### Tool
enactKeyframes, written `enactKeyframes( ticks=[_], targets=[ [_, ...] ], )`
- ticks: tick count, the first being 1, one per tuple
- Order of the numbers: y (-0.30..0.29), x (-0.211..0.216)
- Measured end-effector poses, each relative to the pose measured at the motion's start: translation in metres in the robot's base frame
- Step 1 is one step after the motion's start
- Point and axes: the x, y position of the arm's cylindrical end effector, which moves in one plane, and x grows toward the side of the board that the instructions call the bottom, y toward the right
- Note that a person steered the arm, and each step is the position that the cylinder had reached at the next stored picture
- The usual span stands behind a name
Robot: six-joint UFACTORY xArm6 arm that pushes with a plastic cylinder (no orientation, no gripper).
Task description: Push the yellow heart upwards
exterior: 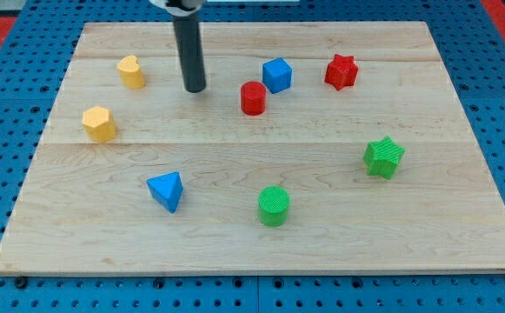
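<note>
The yellow heart (131, 71) stands near the board's upper left. My tip (196, 89) rests on the wooden board, to the right of the heart and slightly lower, with a clear gap between them. A second yellow block, a hexagon (99, 123), lies lower left of the heart. The dark rod rises from the tip to the view's top.
A red cylinder (253, 98) and blue cube (277, 75) sit right of the tip. A red star (341, 72) is upper right, a green star (383, 157) at right. A blue triangle (166, 190) and green cylinder (274, 206) lie low. The board (443, 252) sits on blue pegboard.
</note>
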Motion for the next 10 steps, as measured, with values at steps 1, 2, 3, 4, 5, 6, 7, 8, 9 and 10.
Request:
enactKeyframes(
  ticks=[1, 2, 3, 4, 5, 6, 7, 8, 9, 10],
  targets=[
    [-0.027, 0.0],
    [-0.038, 0.0],
    [-0.047, 0.001],
    [-0.047, 0.01],
    [-0.051, 0.01],
    [-0.059, 0.001],
    [-0.064, -0.014],
    [-0.085, -0.034],
    [-0.105, 0.002],
    [-0.133, -0.022]
  ],
)
